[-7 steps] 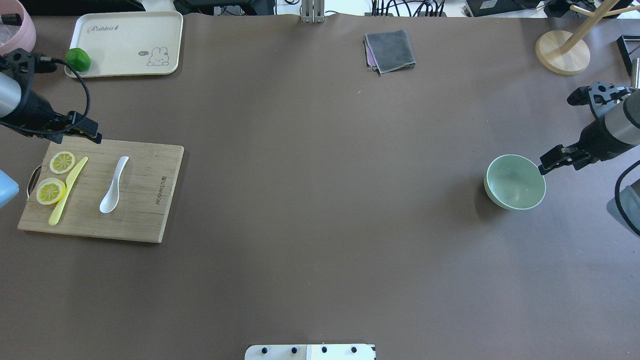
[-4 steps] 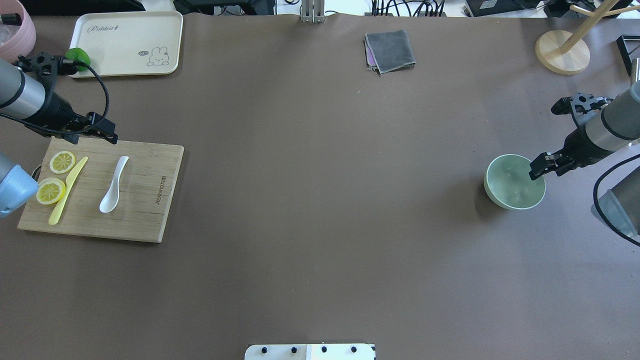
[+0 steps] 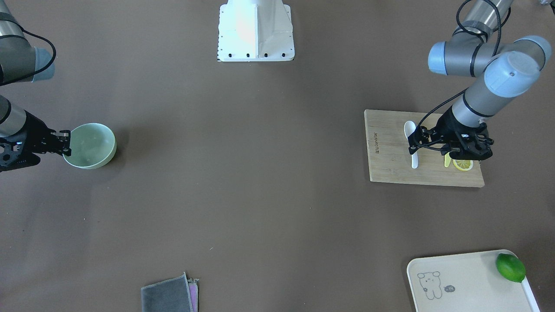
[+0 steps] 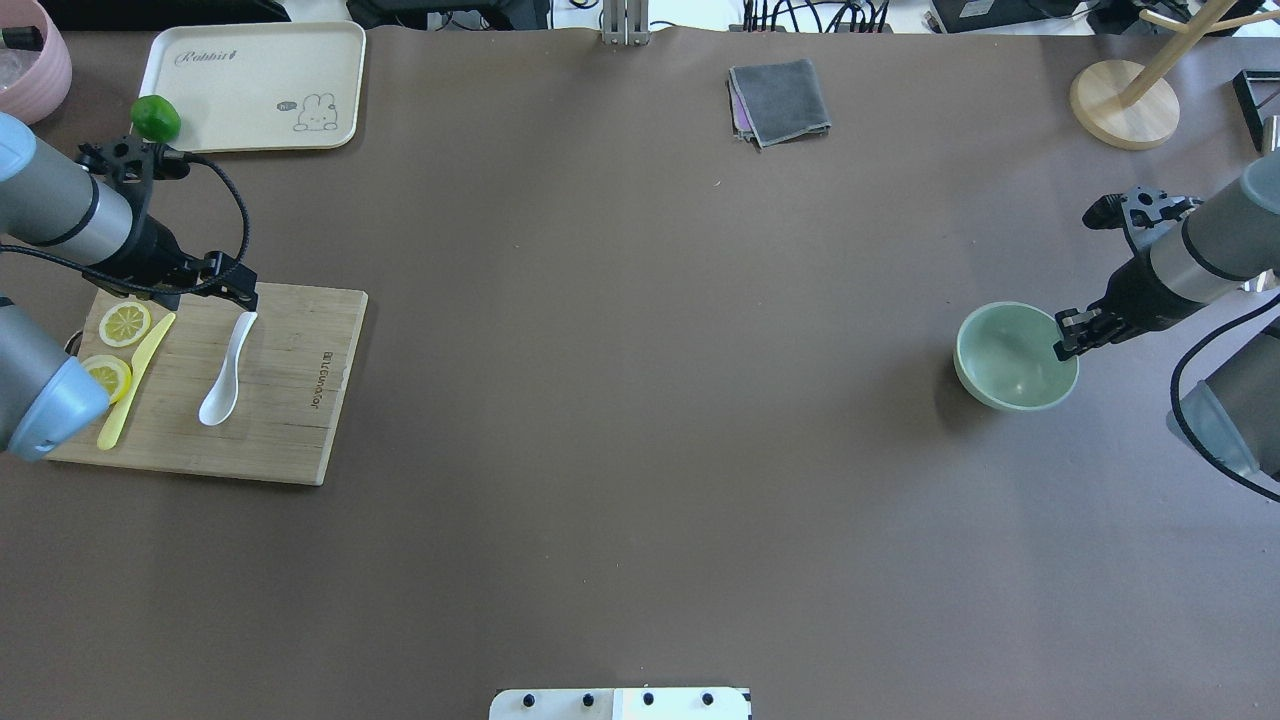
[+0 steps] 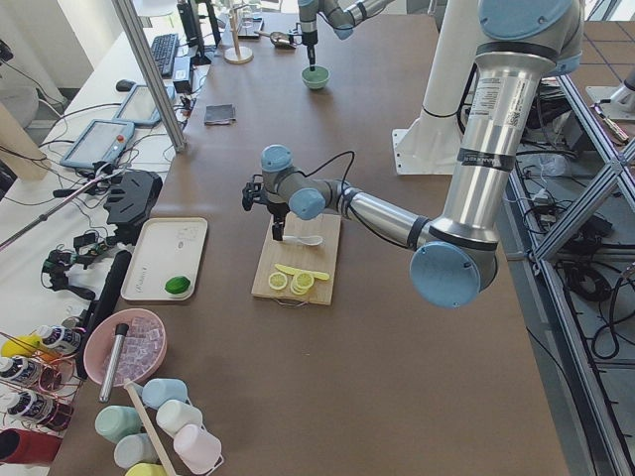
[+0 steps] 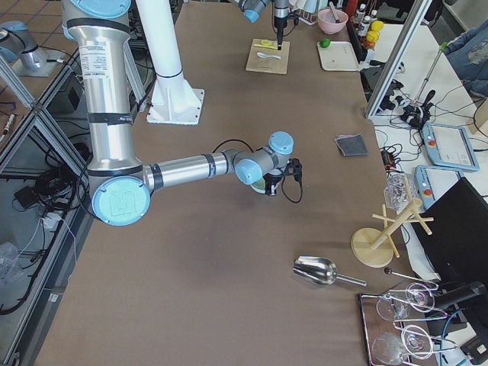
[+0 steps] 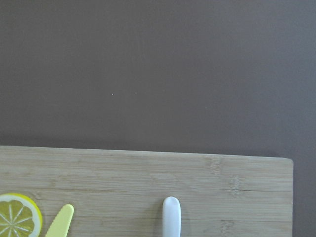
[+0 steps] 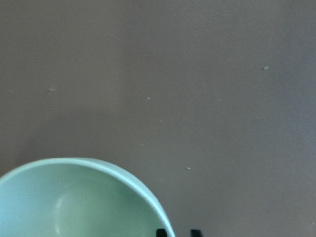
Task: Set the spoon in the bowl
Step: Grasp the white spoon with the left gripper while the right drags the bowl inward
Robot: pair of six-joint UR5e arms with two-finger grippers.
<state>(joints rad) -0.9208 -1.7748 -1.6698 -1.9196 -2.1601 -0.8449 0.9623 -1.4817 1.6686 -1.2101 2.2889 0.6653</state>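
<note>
The white spoon (image 4: 226, 378) lies on the wooden cutting board (image 4: 290, 420), scoop toward me; the tip of its handle (image 7: 171, 217) shows in the left wrist view. My left gripper (image 4: 236, 286) hovers open over the far end of that handle and holds nothing. The mint-green bowl (image 4: 1012, 360) stands at the far right of the table. My right gripper (image 4: 1062, 345) is shut on its right rim, one finger (image 8: 160, 232) inside the wall and the other outside. In the front view the bowl (image 3: 89, 145) is empty.
Two lemon slices (image 4: 125, 324) and a yellow knife (image 4: 135, 385) share the board with the spoon. A cream tray (image 4: 255, 85) with a lime (image 4: 156, 117) sits far left. Further back lie a grey cloth (image 4: 780, 100) and a wooden stand (image 4: 1125, 105).
My left gripper has travelled right to the spoon's handle end. My right gripper reached the bowl's rim and closed on it; the bowl shifted slightly left and away.
</note>
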